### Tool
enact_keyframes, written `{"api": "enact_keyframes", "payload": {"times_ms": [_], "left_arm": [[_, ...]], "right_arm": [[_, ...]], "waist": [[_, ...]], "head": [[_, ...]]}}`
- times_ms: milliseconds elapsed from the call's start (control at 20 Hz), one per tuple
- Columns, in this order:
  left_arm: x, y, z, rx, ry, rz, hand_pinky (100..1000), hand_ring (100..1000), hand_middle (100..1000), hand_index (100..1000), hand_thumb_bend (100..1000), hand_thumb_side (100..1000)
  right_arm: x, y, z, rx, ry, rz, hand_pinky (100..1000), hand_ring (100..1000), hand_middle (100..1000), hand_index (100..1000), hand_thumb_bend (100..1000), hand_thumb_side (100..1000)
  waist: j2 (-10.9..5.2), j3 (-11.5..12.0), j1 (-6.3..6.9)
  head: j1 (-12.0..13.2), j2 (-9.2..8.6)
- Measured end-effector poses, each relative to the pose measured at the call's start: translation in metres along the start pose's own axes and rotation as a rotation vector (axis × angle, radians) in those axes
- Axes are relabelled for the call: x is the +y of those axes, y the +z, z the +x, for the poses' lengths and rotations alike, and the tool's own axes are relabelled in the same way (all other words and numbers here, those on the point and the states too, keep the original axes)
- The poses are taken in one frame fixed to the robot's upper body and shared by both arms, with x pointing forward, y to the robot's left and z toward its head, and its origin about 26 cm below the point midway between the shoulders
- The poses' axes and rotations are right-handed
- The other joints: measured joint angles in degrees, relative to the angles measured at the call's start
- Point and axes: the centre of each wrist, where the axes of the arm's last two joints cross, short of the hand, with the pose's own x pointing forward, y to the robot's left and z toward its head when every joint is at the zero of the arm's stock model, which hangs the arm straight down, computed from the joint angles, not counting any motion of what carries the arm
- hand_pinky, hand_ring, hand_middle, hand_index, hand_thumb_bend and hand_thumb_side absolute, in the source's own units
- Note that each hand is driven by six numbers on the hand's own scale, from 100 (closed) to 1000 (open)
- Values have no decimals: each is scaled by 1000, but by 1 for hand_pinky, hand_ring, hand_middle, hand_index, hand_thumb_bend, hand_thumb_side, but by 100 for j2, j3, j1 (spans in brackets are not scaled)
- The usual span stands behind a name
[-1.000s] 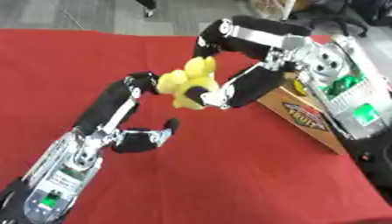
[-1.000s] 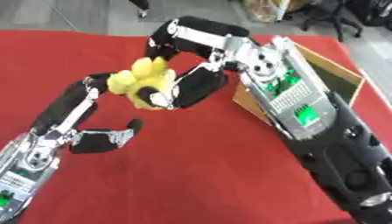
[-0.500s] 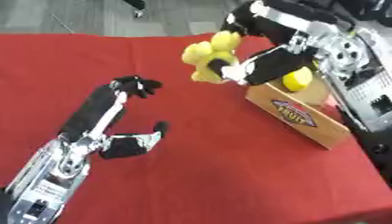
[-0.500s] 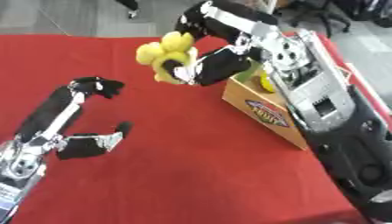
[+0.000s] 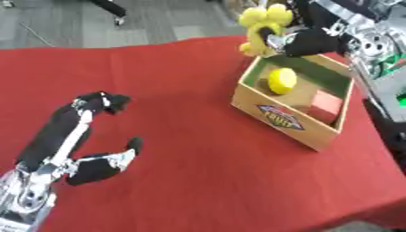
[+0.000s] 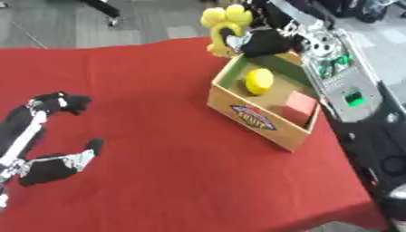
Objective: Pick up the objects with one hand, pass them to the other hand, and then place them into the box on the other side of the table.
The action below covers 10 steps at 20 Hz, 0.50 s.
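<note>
One cardboard box [image 5: 292, 118] is seen on one red table [image 5: 190, 181]. Two things are counted inside it: one yellow round object [image 5: 282, 80] and one red block [image 5: 325, 103]. One yellow bunch [image 5: 260, 25], possibly a toy of several lobes, is seen above its far edge.

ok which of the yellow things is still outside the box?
The lumpy yellow toy, held in the right hand by the box's far corner. The other one, a round yellow object, already lies inside the box beside a red block.
</note>
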Motion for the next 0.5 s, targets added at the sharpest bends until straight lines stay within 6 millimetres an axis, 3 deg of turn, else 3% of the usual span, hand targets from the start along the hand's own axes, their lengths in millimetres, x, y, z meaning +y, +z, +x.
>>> {"api": "enact_keyframes", "payload": {"times_ms": [200, 500], "left_arm": [[5, 2, 0, 4, -6, 22, 777, 671, 654, 832, 337, 217], [13, 5, 2, 9, -10, 55, 778, 669, 652, 831, 341, 233]], "right_arm": [[-15, -1, -33, 122, 12, -90, 854, 781, 561, 465, 180, 100], [-20, 2, -80, 280, 24, -159, 852, 781, 588, 498, 100, 100]], "waist": [[1, 17, 30], [21, 51, 75]], "head": [[-92, -41], [-259, -122]]}}
